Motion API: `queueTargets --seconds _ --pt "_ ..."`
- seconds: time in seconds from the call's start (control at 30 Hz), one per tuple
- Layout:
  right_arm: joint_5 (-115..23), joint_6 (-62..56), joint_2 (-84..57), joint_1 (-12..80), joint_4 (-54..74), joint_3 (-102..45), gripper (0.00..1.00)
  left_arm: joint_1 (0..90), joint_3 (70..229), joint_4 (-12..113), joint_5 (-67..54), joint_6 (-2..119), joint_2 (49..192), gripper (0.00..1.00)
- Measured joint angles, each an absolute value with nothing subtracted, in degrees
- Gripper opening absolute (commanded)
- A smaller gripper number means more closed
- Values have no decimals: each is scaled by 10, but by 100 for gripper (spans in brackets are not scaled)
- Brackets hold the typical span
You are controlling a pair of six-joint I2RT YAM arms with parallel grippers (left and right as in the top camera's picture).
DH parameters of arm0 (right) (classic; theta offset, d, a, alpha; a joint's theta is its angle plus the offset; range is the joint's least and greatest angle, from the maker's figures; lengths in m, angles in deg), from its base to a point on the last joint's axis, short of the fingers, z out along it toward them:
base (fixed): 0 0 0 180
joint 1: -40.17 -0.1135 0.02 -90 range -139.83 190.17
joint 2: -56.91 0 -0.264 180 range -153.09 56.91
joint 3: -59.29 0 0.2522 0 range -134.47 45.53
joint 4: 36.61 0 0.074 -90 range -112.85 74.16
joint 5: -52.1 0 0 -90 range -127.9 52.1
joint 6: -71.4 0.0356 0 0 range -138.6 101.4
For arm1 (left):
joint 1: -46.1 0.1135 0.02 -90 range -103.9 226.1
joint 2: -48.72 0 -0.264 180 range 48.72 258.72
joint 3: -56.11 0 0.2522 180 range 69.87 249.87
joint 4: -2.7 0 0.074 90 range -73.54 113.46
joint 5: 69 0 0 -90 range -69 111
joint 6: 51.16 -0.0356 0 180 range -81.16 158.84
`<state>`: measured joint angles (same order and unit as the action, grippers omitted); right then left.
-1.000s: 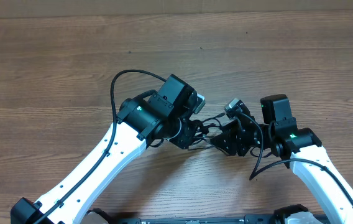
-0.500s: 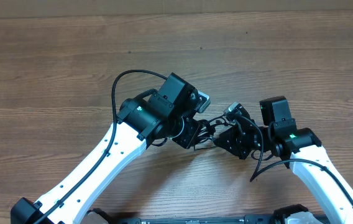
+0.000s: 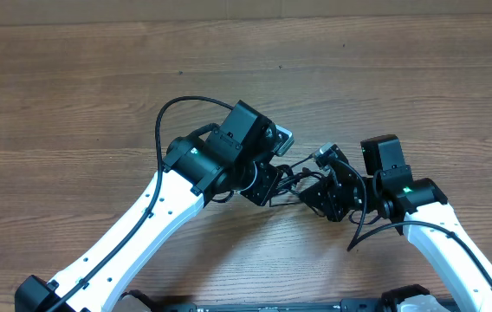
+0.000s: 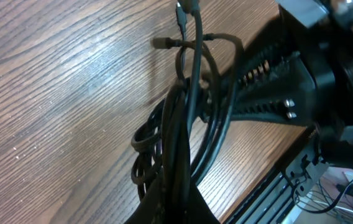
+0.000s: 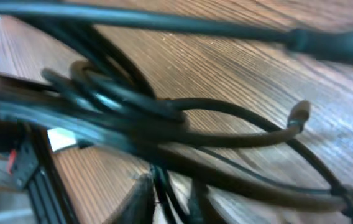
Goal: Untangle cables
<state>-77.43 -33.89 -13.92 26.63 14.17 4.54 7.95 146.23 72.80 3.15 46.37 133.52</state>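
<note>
While the left gripper (image 3: 268, 183) is clenched hard on the cables (image 3: 294, 176), its jaws pinch the black cords together into one thick strand. In the left wrist view that strand leaves the jaws and fans out into several overlapping loops hanging above the wood-grain tabletop (image 3: 99, 87). A plug (image 4: 160, 43) pokes sideways from the loop farthest from the left gripper. The tangle spans the short gap from the left gripper to the right gripper (image 3: 324, 192), which sits close beside it on its right. The right gripper's jaws are narrowed and pressed in among the cords. The right wrist view is too blurred and crowded to tell whether they are gripping any strand. The cords cross each other there, and one rounded plug tip (image 5: 299, 112) curls free over the wood.
</note>
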Motion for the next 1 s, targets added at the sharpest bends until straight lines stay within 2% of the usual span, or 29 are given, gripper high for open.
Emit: queueTargets --seconds 0.27,0.37,0.5,0.63,0.8,1.0 --pt "-769 -336 -139 266 141 45 33 79 1462 716 16 484 1335 4" --pt "-767 -336 -139 266 141 45 26 79 1462 700 -10 491 1335 4" --pt "-767 -335 -139 266 141 45 11 79 1462 678 -44 494 1335 4" --pt "-771 -336 -139 266 142 45 4 79 1462 674 -54 494 1335 4" --pt "-775 -336 -139 266 142 45 4 79 1462 680 -43 494 1335 4" --pt "-776 -331 -139 266 142 45 4 79 1462 725 39 520 1335 4"
